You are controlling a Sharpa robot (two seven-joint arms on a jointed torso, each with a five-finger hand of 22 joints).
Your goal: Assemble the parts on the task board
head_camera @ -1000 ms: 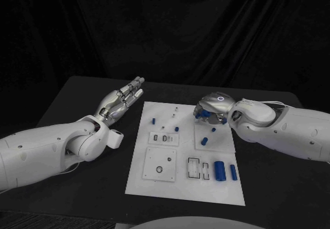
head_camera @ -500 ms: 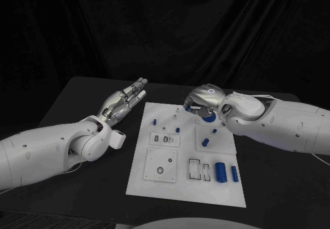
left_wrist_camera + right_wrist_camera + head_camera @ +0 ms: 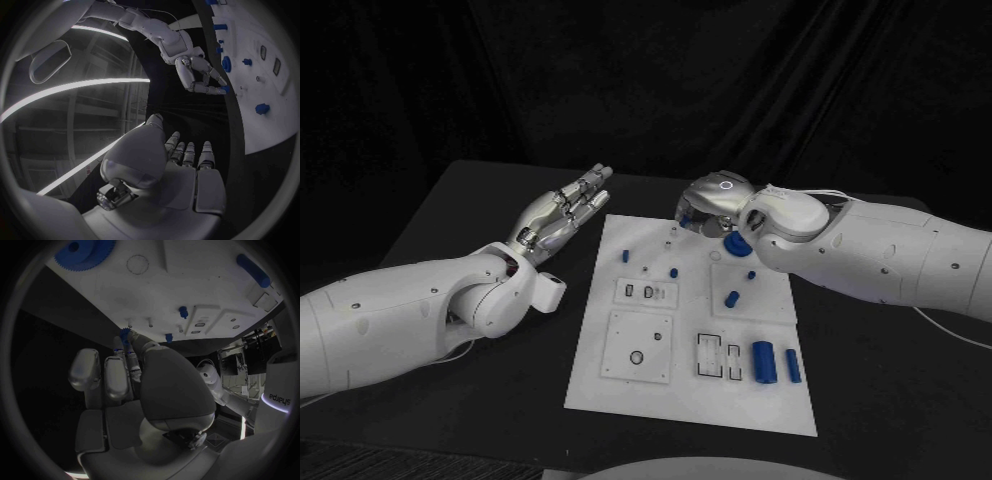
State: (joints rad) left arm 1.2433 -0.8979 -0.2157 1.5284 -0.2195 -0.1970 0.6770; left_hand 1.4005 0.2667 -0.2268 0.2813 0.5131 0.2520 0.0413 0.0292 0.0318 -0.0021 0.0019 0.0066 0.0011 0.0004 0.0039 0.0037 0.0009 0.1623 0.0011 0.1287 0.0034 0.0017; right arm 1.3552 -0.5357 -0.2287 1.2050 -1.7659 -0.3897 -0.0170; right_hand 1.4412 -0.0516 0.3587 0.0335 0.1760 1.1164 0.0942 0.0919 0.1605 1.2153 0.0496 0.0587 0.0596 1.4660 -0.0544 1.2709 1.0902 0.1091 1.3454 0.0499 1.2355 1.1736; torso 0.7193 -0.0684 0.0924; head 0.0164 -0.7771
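The white task board lies in the middle of the black table. My right hand hovers over the board's far edge and pinches a small blue part at its fingertips; the left wrist view shows that part too. A blue gear lies on the board just under that hand, also seen as the gear. Small blue pegs stand near the board's far end. Two blue cylinders lie near its front right. My left hand is held palm sideways, fingers spread and holding nothing, left of the board.
Two raised white plates with slots and a hole sit on the board's left half. A blue peg lies on a square plate on the right half. Bare black table surrounds the board.
My right hand has moved off the blue gear and towards the board's far left edge, turning at the wrist. The left hand has barely moved.
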